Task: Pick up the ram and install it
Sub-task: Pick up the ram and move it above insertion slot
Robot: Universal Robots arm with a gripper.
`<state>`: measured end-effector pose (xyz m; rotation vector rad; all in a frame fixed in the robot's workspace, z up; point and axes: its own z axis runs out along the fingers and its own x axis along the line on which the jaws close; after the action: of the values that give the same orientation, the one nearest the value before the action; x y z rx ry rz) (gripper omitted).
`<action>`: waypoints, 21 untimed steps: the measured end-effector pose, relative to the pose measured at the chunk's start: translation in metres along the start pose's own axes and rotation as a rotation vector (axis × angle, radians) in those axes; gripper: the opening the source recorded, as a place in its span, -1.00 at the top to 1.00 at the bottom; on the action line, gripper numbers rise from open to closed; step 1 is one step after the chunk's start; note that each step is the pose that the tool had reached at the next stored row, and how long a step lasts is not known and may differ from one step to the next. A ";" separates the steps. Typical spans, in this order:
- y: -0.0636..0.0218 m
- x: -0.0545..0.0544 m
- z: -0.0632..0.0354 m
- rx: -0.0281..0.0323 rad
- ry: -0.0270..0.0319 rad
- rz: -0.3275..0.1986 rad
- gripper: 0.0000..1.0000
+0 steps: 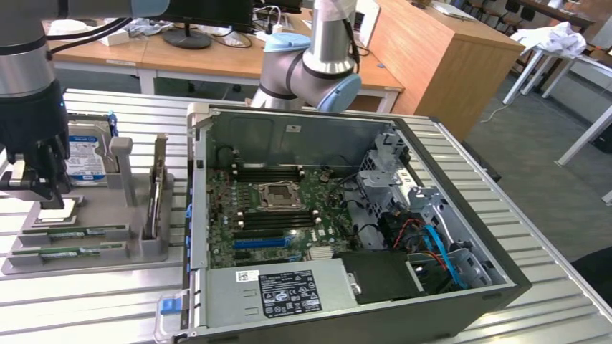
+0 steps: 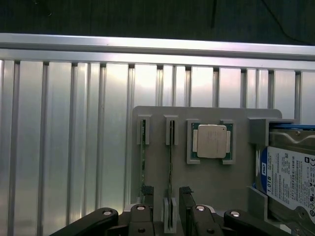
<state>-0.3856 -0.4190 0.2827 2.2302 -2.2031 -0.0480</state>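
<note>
Two ram sticks stand on edge in slots of a grey holder [image 2: 157, 123]. In the wrist view they are thin green strips, one ram [image 2: 171, 157] in line with the gap between my fingers, the other ram [image 2: 143, 152] beside it. In the exterior view the rams [image 1: 77, 232] lie at the holder's near end, on that view's left. My gripper [image 2: 166, 192] hangs above the holder, open, with nothing held. In the exterior view the gripper [image 1: 40, 192] sits over the holder's left side.
A silver processor chip [image 2: 212, 141] and a hard drive [image 2: 290, 172] share the holder. The open computer case [image 1: 201, 215] stands to the exterior view's right, its motherboard [image 1: 277, 208] with dark memory slots exposed. A second arm [image 1: 311, 64] rises behind the case.
</note>
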 end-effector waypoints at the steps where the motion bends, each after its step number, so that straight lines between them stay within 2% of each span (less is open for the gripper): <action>1: 0.0001 0.000 0.0000 0.0015 -0.0002 0.000 0.31; 5: 0.0007 0.000 0.0000 0.0075 -0.0015 -0.001 0.31; 21: 0.0008 0.007 -0.0001 0.0076 -0.0015 -0.001 0.31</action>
<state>-0.3864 -0.4260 0.2827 2.2357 -2.2067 -0.0413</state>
